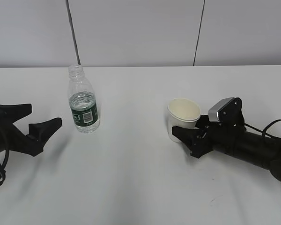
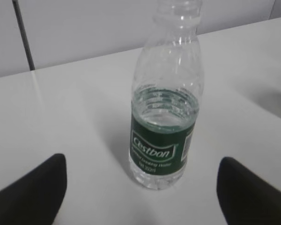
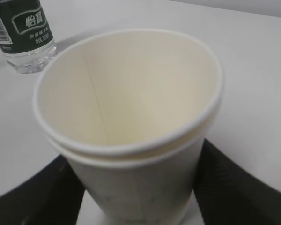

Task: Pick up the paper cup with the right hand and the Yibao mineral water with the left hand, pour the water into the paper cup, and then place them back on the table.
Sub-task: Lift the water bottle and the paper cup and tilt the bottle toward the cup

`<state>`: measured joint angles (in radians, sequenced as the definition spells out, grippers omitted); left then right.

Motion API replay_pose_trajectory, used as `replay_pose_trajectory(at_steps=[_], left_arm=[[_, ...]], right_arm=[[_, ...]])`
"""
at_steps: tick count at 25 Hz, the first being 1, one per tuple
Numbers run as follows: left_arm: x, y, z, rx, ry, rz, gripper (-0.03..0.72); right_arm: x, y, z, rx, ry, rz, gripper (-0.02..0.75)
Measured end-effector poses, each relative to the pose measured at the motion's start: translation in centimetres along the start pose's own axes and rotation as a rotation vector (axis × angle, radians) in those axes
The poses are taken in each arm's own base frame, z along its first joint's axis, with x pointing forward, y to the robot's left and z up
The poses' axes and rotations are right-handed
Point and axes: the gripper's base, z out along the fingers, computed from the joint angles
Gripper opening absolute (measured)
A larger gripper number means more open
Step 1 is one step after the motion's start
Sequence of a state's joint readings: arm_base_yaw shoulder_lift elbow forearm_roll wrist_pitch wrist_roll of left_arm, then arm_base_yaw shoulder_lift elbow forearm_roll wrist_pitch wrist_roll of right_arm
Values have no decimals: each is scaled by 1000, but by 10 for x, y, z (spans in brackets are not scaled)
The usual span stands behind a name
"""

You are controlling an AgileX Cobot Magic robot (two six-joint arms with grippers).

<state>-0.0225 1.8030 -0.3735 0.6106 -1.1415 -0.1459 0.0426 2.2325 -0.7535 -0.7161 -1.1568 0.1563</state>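
The Yibao mineral water (image 1: 84,105) stands upright and uncapped on the table (image 1: 131,178), about half full. My left gripper (image 1: 44,116) is open and lies just left of it, short of the bottle. In the left wrist view the bottle (image 2: 164,117) stands ahead of the open left gripper (image 2: 141,161), apart from both fingers. The paper cup (image 1: 183,112) stands upright and empty at centre right. My right gripper (image 1: 187,125) has a finger against each side of it. In the right wrist view the cup (image 3: 131,117) fills the right gripper (image 3: 138,187).
A white wall with two dark vertical seams (image 1: 72,33) runs behind the table's far edge. The bottle's base also shows in the right wrist view (image 3: 25,28), beyond the cup. Bare tabletop lies between bottle and cup.
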Motion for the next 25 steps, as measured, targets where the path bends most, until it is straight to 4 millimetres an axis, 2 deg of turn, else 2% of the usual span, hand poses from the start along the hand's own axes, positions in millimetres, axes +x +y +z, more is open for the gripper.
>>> replay_pose_trajectory(at_steps=[4, 17, 21, 25], left_arm=[[-3, -2, 19, 40, -18, 20, 593], [15, -4, 100, 65, -40, 4, 591], [17, -1, 115, 58, -58, 4, 591], [21, 1, 119, 50, -53, -4, 577]], right_arm=[[0, 2, 0, -26, 3, -5, 522], [-1, 11, 4, -74, 6, -13, 522], [-1, 11, 4, -74, 6, -13, 522], [-1, 11, 4, -74, 6, -13, 522]])
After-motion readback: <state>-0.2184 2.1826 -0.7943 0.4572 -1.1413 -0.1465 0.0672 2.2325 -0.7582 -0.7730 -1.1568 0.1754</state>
